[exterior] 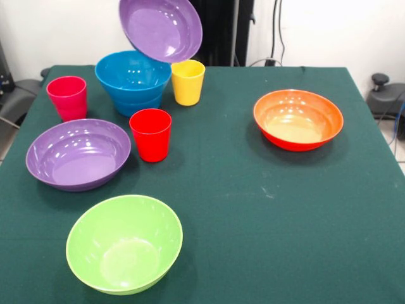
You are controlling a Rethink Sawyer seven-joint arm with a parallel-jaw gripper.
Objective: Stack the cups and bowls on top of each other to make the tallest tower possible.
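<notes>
Front view: tower barely begun. 1 purple bowl hangs tilted above the blue bowls (nested, seemingly 2). Pincer is closed on the tilted bowl. Remaining bowls and 3 cups sit scattered on the counter.

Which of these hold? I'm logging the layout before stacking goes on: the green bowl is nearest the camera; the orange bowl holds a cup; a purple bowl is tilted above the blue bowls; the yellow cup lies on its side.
1. The green bowl is nearest the camera: true.
2. The orange bowl holds a cup: false, it is empty.
3. A tilted purple bowl sits above the blue bowls: true.
4. The yellow cup lies on its side: false, it stands upright.
</notes>
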